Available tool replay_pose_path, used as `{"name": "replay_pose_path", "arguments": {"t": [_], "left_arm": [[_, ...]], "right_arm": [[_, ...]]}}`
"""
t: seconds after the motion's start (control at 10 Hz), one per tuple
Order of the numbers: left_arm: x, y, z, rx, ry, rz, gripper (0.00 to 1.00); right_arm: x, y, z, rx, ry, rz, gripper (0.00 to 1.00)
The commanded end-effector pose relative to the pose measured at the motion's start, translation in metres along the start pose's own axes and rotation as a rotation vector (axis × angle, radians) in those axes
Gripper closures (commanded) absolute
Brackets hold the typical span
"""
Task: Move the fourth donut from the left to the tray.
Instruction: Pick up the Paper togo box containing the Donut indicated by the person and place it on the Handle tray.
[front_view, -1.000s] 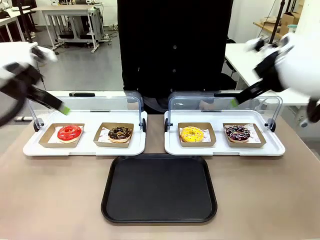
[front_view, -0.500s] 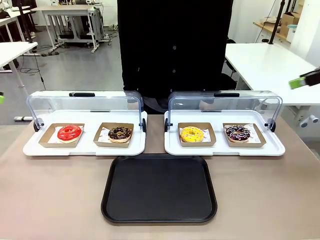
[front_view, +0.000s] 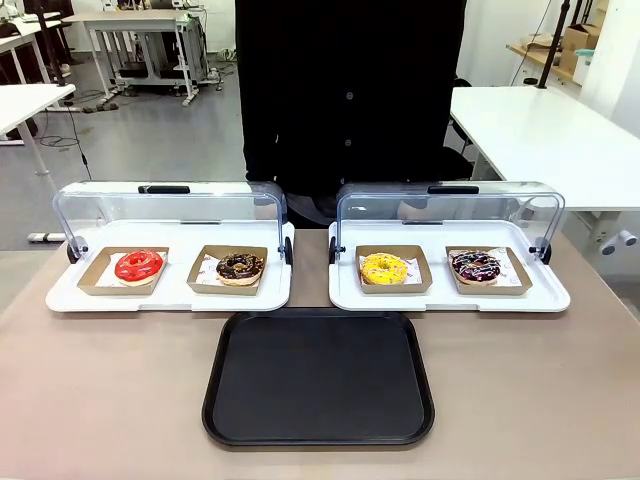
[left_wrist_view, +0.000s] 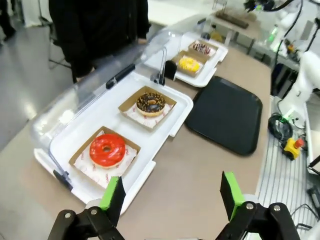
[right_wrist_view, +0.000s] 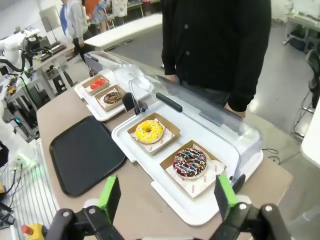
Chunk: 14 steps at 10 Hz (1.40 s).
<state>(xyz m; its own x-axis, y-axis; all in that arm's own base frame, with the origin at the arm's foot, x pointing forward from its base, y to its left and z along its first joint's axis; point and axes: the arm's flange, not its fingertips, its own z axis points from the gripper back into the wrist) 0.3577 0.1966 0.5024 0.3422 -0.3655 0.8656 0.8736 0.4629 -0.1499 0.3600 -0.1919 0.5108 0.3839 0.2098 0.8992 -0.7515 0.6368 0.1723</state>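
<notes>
Striped donut (front_view: 475, 266), chocolate-glazed with pink and white lines and fourth from the left, sits in a cardboard holder (front_view: 515, 277) at the right end of the right display tray (front_view: 450, 303), with the yellow donut (front_view: 384, 268) just beside it. The black tray (front_view: 318, 378) lies on the table (front_view: 100, 380) in front of both display trays. Left gripper (left_wrist_view: 171, 192) – jaws spread wide, grasping nothing, above the table near the red donut (left_wrist_view: 107, 149). Right gripper (right_wrist_view: 166, 192) – likewise released, above the table's edge and apart from the striped donut.
</notes>
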Motion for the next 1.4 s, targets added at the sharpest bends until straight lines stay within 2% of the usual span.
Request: {"name": "replay_pose_path", "arguments": {"t": [0.0,0.1,0.3,0.4,1.3], "left_arm": [[0.005,-0.007,-0.004,0.002,-0.065,-0.022,0.00],[0.004,-0.014,-0.007,0.000,-0.110,-0.017,0.00],[0.008,-0.021,-0.013,0.011,-0.138,-0.027,0.00],[0.008,-0.011,-0.003,0.006,-0.085,-0.004,0.00],[0.008,-0.011,-0.003,0.006,-0.085,-0.004,0.00]], "right_arm": [[-0.005,-0.010,0.004,0.014,-0.036,0.013,0.00],[-0.010,-0.012,0.006,0.018,-0.050,0.010,0.00],[-0.012,-0.014,0.007,0.014,-0.059,0.003,0.00],[-0.017,-0.010,0.009,0.015,-0.047,-0.014,0.00],[-0.017,-0.010,0.009,0.015,-0.047,-0.014,0.00]]}}
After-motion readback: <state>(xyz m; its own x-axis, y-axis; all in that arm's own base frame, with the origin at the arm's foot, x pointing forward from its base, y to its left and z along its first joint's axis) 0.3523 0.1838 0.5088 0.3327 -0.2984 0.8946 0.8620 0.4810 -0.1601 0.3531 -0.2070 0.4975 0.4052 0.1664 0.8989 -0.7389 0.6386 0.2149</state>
